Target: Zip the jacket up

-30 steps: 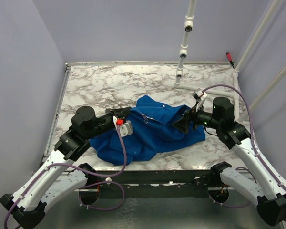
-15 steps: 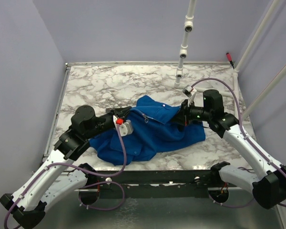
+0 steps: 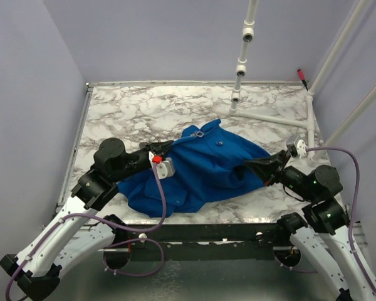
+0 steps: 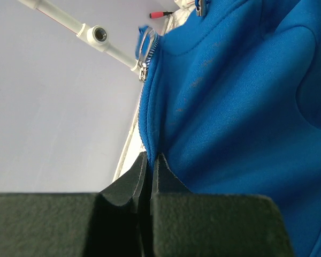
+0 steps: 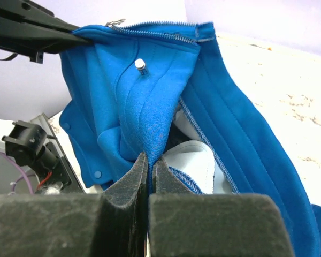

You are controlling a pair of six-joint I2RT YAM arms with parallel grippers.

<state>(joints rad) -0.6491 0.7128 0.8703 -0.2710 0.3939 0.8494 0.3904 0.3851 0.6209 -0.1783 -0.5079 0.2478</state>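
the left arm [image 3: 91,188] rises from the near left, bends at the elbow and reaches right with its wrist high. the left pincer [image 3: 168,147] is clamped tight on an edge of the jacket [image 3: 207,172]. the right arm [image 3: 316,182] folds inward from the near right. the right pincer [image 3: 249,165] points left, jaws pinched together on a fold of the jacket.
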